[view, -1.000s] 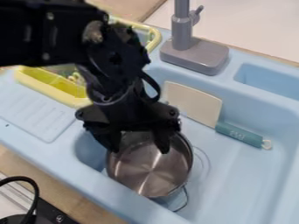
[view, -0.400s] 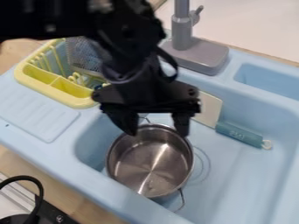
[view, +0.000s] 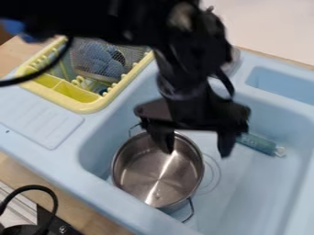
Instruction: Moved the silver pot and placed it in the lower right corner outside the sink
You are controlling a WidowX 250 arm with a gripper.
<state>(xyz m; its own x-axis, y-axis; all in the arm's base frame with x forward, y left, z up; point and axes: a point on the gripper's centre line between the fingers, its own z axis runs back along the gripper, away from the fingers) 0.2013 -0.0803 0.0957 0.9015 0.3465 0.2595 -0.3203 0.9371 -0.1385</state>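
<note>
My gripper (view: pixel 196 148) hangs open over the blue sink, its left fingertip over the upper right part of the pot's mouth and its right one out past the pot's rim. The silver pot (view: pixel 144 181) sits upright in the left part of the sink basin (view: pixel 245 202), close to the near wall. One wire handle sticks up at its upper left, the other at its lower right. Nothing is held between the fingers.
A yellow dish rack (view: pixel 86 106) stands at the upper left. The teal handle (view: pixel 260 143) of a cleaver lies in the basin, right of the gripper. Behind the arm is the faucet. A black cable and a stove edge (view: pixel 49 218) are at the lower left.
The arm and gripper have moved to the right, from above the pot's middle to over its upper right side. The pot has stayed where it was; its upper-left handle now shows.
</note>
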